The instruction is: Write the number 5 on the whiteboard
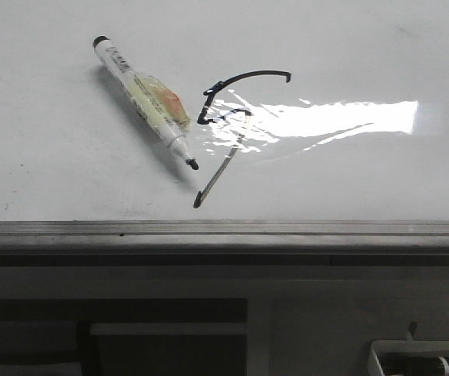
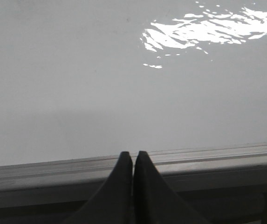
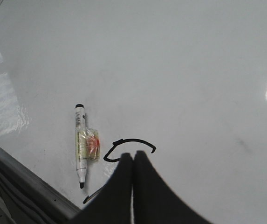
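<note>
Lying beside one number 5, one marker rests on the whiteboard.

You see a bright window-like glare overhead-reflected; below the edge, dark furniture panels and a white bin.
</note>
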You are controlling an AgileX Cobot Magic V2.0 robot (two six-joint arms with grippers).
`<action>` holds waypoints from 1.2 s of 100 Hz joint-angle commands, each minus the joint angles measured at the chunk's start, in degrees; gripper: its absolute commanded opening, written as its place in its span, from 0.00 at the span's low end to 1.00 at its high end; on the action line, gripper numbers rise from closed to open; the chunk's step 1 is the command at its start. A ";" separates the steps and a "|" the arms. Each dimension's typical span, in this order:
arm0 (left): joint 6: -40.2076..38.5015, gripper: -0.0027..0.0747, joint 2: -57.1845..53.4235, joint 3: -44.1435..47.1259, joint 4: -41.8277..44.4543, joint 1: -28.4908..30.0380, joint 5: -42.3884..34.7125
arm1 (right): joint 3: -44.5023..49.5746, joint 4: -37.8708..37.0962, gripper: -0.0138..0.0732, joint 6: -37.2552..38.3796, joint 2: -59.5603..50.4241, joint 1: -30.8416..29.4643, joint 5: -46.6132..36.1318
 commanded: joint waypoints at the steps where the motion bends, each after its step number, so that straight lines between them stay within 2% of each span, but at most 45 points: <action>1: -0.63 0.01 -1.43 1.07 -0.04 0.18 -3.96 | -0.86 -1.12 0.09 -0.34 0.01 0.08 0.34; 9: -0.63 0.01 -1.43 1.07 -0.04 0.18 -3.96 | 0.18 -1.12 0.09 -0.34 0.24 0.08 0.70; 25: -0.63 0.01 -1.43 1.07 -0.04 0.18 -3.96 | 2.67 -1.11 0.09 -0.46 0.51 0.08 6.75; 38: -0.63 0.01 -1.43 1.07 -0.04 0.18 -3.96 | 3.28 0.58 0.09 -7.64 0.51 0.08 8.13; 44: -0.63 0.01 -1.43 1.07 -0.04 0.18 -3.96 | 3.28 0.58 0.09 -10.22 0.51 0.08 7.77; 103: -0.63 0.01 -1.43 1.07 -0.04 0.18 -3.96 | 3.27 0.30 0.09 -9.02 0.76 -1.61 -2.22; 112: -0.63 0.01 -1.43 1.07 -0.04 0.18 -3.96 | 4.02 -6.71 0.09 -0.65 1.17 -1.70 -5.13; 115: -0.63 0.01 -1.43 1.07 -0.04 0.18 -3.96 | 4.49 -13.34 0.09 2.36 1.23 -1.82 -6.12; 120: -0.63 0.01 -1.43 1.07 -0.04 0.18 -3.96 | 5.69 -24.69 0.09 12.39 1.59 -2.44 -7.24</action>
